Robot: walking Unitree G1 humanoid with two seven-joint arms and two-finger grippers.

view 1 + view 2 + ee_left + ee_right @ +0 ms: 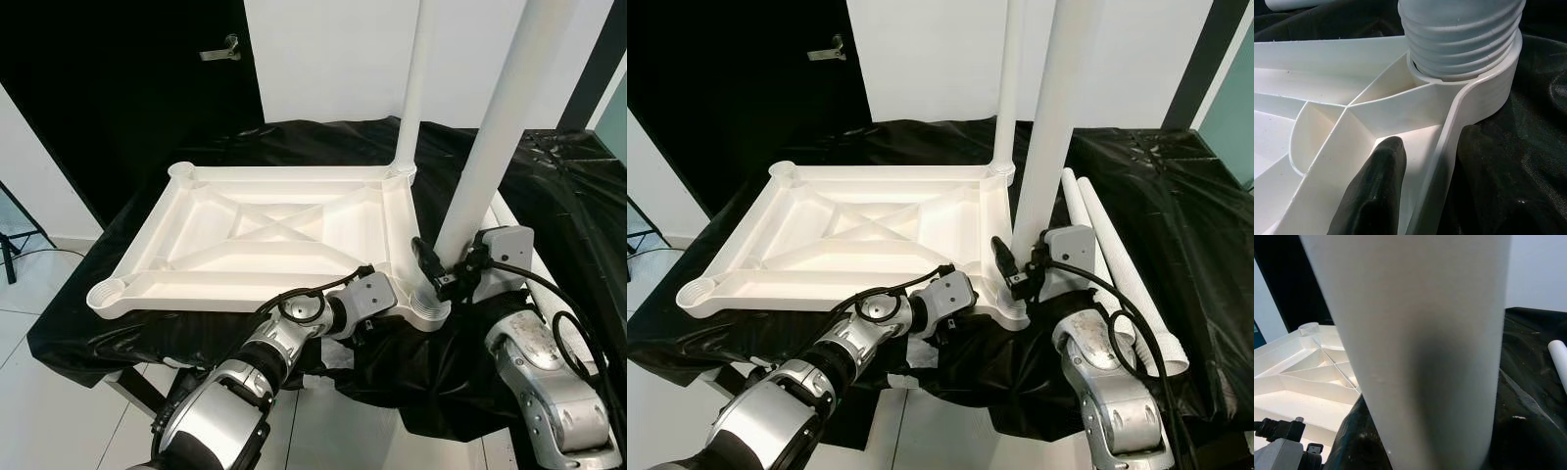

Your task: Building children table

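Upside down on a black sheet that covers a work surface lies the white tabletop, its ribbed underside facing up with a diagonal cross of ribs in the middle and a round socket at each corner. Two white legs are at the sockets on the robot's right side: the far leg already stands upright in the far right corner, and the near leg is held tilted at the near right corner socket, not yet fitted. The right gripper is at the lower part of the near leg, just above the socket, its black fingers closed around the leg; the right wrist view looks straight onto the leg's smooth white side. The left gripper sits at the tabletop's near edge right beside that same socket. In the left wrist view one black finger rests inside the tray-like underside against the rim, with the leg's threaded end at the mouth of the socket ahead of it, not yet seated; whether this claw grips the rim or merely touches it cannot be told. Two more legs lie flat on the sheet to the right of the tabletop, side by side. Behind the table are a white wall and a dark door with a handle.
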